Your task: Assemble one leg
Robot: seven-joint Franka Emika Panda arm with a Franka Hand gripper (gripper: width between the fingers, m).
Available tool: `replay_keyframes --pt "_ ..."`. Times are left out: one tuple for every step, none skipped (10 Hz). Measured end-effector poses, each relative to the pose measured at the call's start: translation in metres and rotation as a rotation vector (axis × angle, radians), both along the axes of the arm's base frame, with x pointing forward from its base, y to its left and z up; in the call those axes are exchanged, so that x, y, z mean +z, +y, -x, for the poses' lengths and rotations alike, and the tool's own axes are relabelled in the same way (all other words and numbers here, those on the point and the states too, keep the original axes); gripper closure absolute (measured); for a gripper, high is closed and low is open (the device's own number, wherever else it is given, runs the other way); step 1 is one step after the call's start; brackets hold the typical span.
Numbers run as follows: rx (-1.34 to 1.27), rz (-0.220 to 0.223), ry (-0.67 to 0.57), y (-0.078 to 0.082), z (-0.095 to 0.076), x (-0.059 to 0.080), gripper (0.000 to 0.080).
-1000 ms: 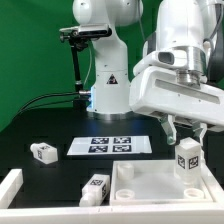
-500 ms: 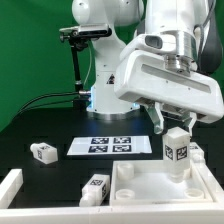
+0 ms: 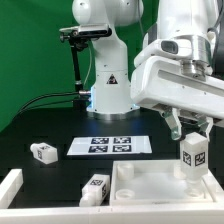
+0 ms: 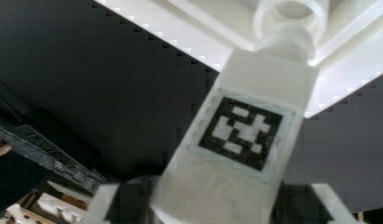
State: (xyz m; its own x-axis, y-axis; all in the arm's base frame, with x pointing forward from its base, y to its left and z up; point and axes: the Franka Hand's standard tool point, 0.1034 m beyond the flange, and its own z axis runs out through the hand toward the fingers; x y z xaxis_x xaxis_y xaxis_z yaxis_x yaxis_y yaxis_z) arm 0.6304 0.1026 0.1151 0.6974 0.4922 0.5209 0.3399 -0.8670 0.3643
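On the surface, toward the exterior view's left, a loose leg near the marker board at centre, with the tabletop in front of that board, a second leg just beside its left edge and a third leg upright in the gripper over its right side.

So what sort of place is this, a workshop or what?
Probably a robotics lab bench: a green backdrop, the marker board on a black table, and a gripper holding a tagged leg.
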Motion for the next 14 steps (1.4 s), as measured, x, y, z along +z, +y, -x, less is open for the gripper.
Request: replay_keyframes --pt "0.004 0.002 0.007 0.002 0.002 -0.005 0.0479" --pt "0.006 0.005 0.009 0.003 0.002 -0.008 0.0479" --pt "0.005 0.007 0.007 0.001 0.001 -0.009 0.0479" --pt "0.005 0.012 0.007 0.0 -0.001 -0.012 0.0479" --pt "0.007 0.018 0.01 0.0 -0.002 -0.017 0.0479" --pt "0.007 0.021 0.006 -0.001 -0.003 -0.018 0.0479" --pt "0.008 0.022 0.001 -0.001 -0.003 -0.018 0.0479" --pt "0.01 0.023 -0.001 -0.001 -0.002 -0.018 0.0479" --pt "0.012 0.024 -0.006 0.002 0.0 -0.021 0.0479" --pt "0.019 0.026 -0.016 0.005 0.001 -0.021 0.0479" --pt "0.02 0.027 -0.016 0.006 0.002 -0.021 0.0479" --pt "0.017 0.026 -0.016 0.007 0.002 -0.021 0.0479" --pt "0.009 0.023 -0.014 0.007 0.003 -0.021 0.0479" --pt "0.007 0.023 -0.01 0.006 0.003 -0.021 0.0479"
